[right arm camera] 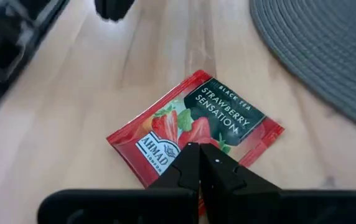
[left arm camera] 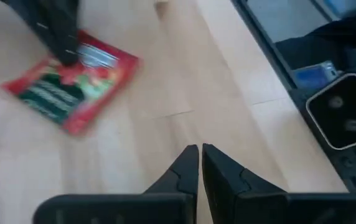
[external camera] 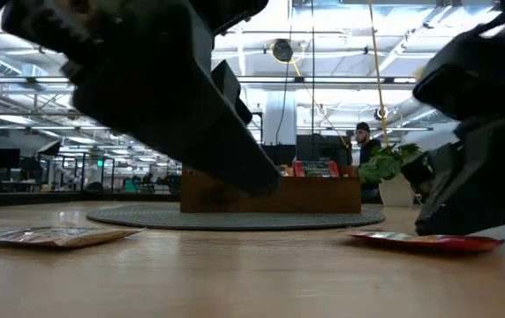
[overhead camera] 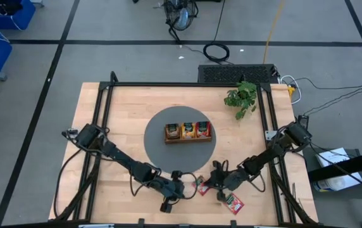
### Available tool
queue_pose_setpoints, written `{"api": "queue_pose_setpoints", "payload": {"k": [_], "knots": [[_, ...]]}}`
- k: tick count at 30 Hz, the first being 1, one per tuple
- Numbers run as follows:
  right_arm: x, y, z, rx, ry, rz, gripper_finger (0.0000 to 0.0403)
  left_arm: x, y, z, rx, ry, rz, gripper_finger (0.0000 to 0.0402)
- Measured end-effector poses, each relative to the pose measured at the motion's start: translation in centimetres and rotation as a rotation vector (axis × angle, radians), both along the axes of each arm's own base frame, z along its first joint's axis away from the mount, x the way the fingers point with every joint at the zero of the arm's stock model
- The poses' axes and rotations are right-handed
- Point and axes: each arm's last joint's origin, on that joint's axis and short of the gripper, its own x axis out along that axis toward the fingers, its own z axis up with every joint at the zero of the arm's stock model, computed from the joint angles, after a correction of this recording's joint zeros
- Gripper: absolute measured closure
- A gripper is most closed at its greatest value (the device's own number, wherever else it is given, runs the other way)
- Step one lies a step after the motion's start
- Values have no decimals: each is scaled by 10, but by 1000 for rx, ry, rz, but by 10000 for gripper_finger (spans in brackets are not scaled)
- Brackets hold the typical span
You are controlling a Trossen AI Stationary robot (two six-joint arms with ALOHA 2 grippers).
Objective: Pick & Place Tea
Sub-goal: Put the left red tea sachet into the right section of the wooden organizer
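There are two red tea sachets on the bare wood at the near edge of the table. One red sachet (overhead camera: 204,185) lies just under the right gripper (overhead camera: 214,183). The other red sachet (overhead camera: 234,202) lies a bit farther toward the table's right corner. The low view also shows a pale flat sachet (external camera: 54,235) lying on the wood. Three more tea packets sit side by side in the wooden tray (overhead camera: 188,132), one in each space.

There are two dark arms. Both reach in low toward the near middle of the table, bent at the elbow. The left gripper (overhead camera: 176,188) hangs over bare wood, and its fingers are together with nothing between them. The right gripper points down at the first red sachet, and its fingers are pressed together too, with their tips over the sachet. I cannot tell if they touch it.

The sachets are flat, shiny and almost square. The one by the right gripper has strawberries and green leaves printed on it. The tray is brown wood and long. It sits on a round grey mat (overhead camera: 159,140) that looks woven. The table (overhead camera: 105,126) is pale wood with a black frame. A small green plant (overhead camera: 242,97) stands near the far right.
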Motion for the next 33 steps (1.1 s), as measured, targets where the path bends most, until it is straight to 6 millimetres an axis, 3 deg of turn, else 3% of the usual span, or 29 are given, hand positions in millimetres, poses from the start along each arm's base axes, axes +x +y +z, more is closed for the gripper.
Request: {"api": "queue_pose_setpoints", "payload": {"k": [7,17,25,33], "knots": [[-3,5,27,-54,-98,52,403,11,17,-12,-28,24,81,376],[-16,-6,18,-76,79,-131,403,24,11,-23,-108,28,6,376],[-16,-4,18,-24,99,-104,403,51,16,-29,-80,63,30,376],[-17,5,16,68,146,0,403,55,28,-31,-51,79,114,376]]}}
